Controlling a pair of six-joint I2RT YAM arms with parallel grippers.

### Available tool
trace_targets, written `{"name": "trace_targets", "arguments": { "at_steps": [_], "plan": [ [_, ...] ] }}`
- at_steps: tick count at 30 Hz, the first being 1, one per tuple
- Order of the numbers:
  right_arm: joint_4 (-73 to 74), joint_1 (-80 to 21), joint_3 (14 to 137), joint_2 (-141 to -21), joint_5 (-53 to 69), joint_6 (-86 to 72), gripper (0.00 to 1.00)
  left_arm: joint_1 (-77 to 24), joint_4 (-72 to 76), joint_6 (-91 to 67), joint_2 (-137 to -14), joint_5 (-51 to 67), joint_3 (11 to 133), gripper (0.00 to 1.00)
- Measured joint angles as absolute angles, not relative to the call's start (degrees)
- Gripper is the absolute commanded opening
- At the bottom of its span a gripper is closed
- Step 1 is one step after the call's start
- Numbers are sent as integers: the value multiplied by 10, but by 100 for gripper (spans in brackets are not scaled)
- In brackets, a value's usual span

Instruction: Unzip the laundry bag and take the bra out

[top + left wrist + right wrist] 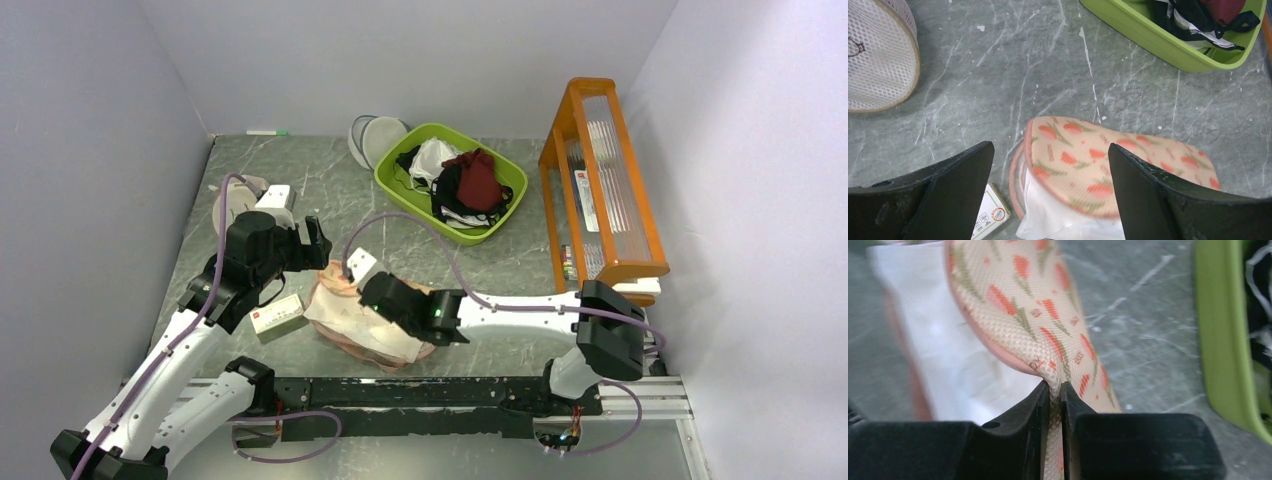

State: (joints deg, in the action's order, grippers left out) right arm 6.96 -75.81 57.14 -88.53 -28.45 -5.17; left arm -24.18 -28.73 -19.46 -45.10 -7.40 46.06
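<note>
1. A small box [993, 216] lies on the desk [310, 185], touching or just beside the laundry bag [1108, 160] on the side toward the left edge. It has a red ring mark and tiny writing that is too small to read.
2. A round net pouch [878, 55] sits near the left edge. There is a little dark drawing on its side, but I cannot tell what it shows.
3. An orange rack [600, 190] stands along the right edge. A white label with some red on it hangs there, and its words are too small to read.
4. In the right wrist view, the laundry bag has tiny letters among its flowers. They are too blurry to read.
5. The laundry bag lies close to the near edge, a bit left of the middle. It is open and its top flap is lifted.
6. The bra [1058, 217] is the soft white cloth inside the bag, peeking out under the flap.
7. The right hand [1054, 386] has its fingers pressed together on the edge of the flap.
8. The left hand [1048, 150] hangs over the bag's end. Its fingers are wide apart and hold nothing.
9. A green basket [395, 185] of clothes sits near the far edge, a bit right of the middle.
10. There is bare grey desk between the bag and the basket, and between the net pouch and the basket.
</note>
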Motion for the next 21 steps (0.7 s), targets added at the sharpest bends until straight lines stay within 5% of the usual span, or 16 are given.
{"name": "trace_targets", "arguments": {
  "at_steps": [5, 12, 16, 21],
  "plan": [
    [41, -670, 572, -899, -308, 9, 15, -242, -287, -195, -451, -74, 461, 96],
    [-30, -551, 590, -937, -296, 91, 33, -242, -287, -195, -445, -74, 461, 96],
    [-51, -507, 631, -992, -289, 114, 48, -242, -287, -195, -443, -74, 461, 96],
    [6, -494, 712, -1047, -288, 98, 82, -242, -287, -195, -442, -74, 461, 96]
  ]
}}
